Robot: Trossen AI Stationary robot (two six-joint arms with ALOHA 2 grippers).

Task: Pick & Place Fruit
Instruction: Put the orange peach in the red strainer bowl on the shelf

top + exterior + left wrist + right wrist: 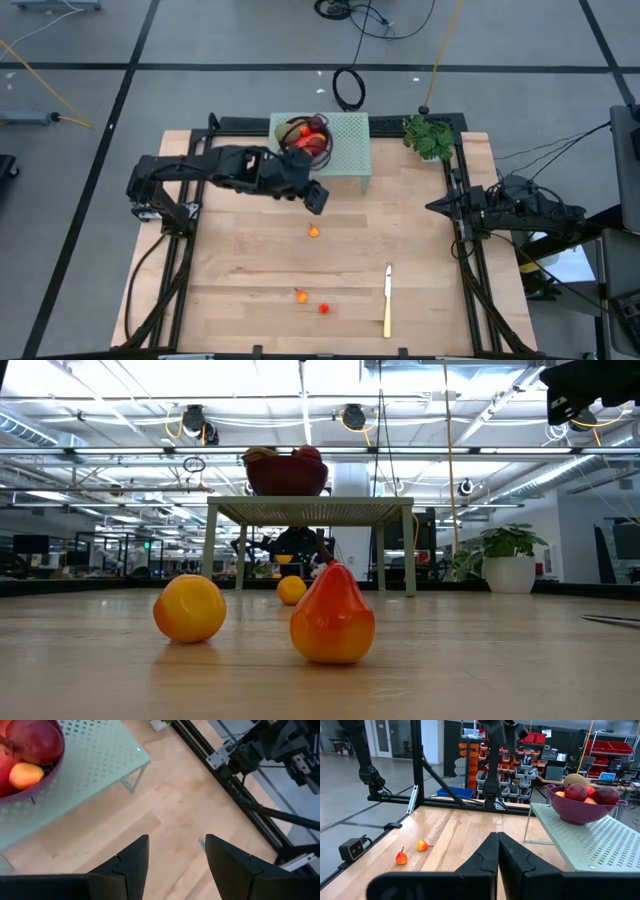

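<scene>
Above the middle of the table, just off the low green stand (345, 150), my left gripper (316, 197) hangs with its two fingers (131, 862) parted about halfway; bare wood shows through the gap and nothing is held or touched. My right gripper (497, 851) waits at three o'clock by the table's right rail, fingers pressed together on nothing.

On the stand at twelve o'clock sits the purple bowl (305, 137), already carrying fruit: dark red round pieces (576, 792), a brown oval (575, 780) on top and an orange piece (25, 774) against the wall. Three small pieces lie loose on the wood. One orange ball (314, 231) rests near the centre, at about six o'clock from my left fingers. Towards the near edge lie an orange ball (300, 295) and, just beside it at four o'clock, a small red-orange pear (323, 308), apart from each other.

A yellow-handled knife (387, 300) lies lengthwise at four o'clock from centre, well clear of the fruit. A potted plant (430, 137) stands at the far right corner beside the stand. Black rails run along both side edges, and the wood between them is open from the stand's legs to the near edge.

I can read no writing anywhere.
</scene>
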